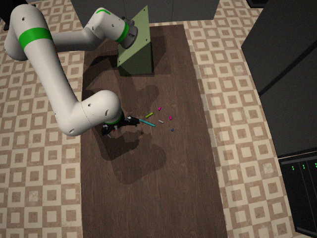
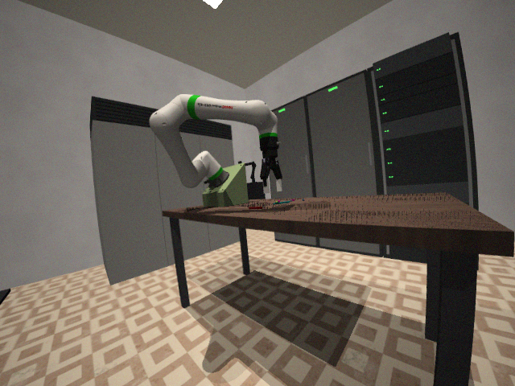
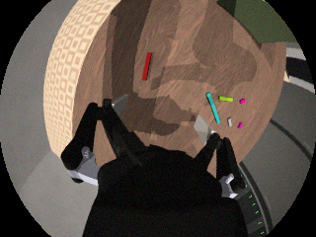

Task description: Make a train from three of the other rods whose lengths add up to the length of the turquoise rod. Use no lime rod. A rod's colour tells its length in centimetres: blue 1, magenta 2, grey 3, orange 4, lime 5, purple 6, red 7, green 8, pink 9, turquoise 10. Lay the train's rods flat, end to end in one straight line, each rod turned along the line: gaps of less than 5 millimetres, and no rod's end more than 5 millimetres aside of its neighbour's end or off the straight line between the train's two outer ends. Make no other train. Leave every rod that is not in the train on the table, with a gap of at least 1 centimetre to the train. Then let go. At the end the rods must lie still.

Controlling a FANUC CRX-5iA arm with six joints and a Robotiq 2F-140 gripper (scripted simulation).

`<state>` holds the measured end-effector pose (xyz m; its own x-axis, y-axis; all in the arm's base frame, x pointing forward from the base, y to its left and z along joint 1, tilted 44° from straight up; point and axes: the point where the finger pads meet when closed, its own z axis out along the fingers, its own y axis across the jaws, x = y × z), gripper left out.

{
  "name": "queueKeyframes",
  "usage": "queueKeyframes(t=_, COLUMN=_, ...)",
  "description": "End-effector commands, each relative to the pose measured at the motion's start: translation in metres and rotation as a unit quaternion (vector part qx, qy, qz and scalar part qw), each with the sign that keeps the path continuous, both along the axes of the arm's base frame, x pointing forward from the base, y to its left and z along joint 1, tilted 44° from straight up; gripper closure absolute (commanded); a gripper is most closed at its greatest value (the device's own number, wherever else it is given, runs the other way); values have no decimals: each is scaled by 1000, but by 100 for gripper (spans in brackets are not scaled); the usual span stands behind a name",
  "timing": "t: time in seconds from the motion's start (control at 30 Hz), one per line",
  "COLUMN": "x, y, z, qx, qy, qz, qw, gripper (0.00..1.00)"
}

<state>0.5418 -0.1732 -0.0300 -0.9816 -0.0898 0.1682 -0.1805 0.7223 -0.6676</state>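
I count seven rods on my table (image 1: 179, 194): one turquoise rod (image 1: 147, 123), one lime rod (image 1: 149, 115), one grey rod (image 1: 160, 121), two magenta rods, one blue rod (image 1: 172, 130) and one red rod (image 3: 146, 66). The red one I see plainly only from my wrist camera, where it lies alone, well apart from the others and ahead of my left finger, its long axis running almost straight away from me with a slight lean. The turquoise rod is the longest; seen from above it lies flat on a diagonal, its upper-left end next to my gripper (image 1: 120, 125) and its other end pointing down and right toward the grey rod. The lime rod lies just beyond it, tilted the opposite way, rising to the right. The upper magenta rod (image 1: 159, 108) sits above the lime one; the right magenta rod (image 1: 170, 117) lies just past the grey rod, and the blue one is below it. All rods are separate, none touching. My fingers are spread wide apart with nothing between them, hanging above the wood, not touching it.
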Motion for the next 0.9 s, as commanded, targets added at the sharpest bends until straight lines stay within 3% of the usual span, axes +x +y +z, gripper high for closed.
queueKeyframes(t=0.0, x=8, y=18, z=-14, qx=9, qy=58, qz=59, qw=996, gripper=0)
queueKeyframes(t=0.1, x=9, y=22, z=-17, qx=10, qy=69, qz=70, qw=995, gripper=0)
queueKeyframes(t=0.13, x=12, y=32, z=-25, qx=13, qy=99, qz=103, qw=990, gripper=0)
queueKeyframes(t=0.37, x=19, y=55, z=-43, qx=21, qy=166, qz=175, qw=970, gripper=0)
queueKeyframes(t=0.6, x=24, y=80, z=-63, qx=28, qy=235, qz=249, qw=939, gripper=0)
queueKeyframes(t=0.67, x=24, y=80, z=-63, qx=28, qy=235, qz=249, qw=939, gripper=0)
queueKeyframes(t=0.7, x=25, y=90, z=-72, qx=30, qy=264, qz=280, qw=923, gripper=0)
queueKeyframes(t=0.87, x=27, y=106, z=-85, qx=34, qy=307, qz=326, qw=893, gripper=0)
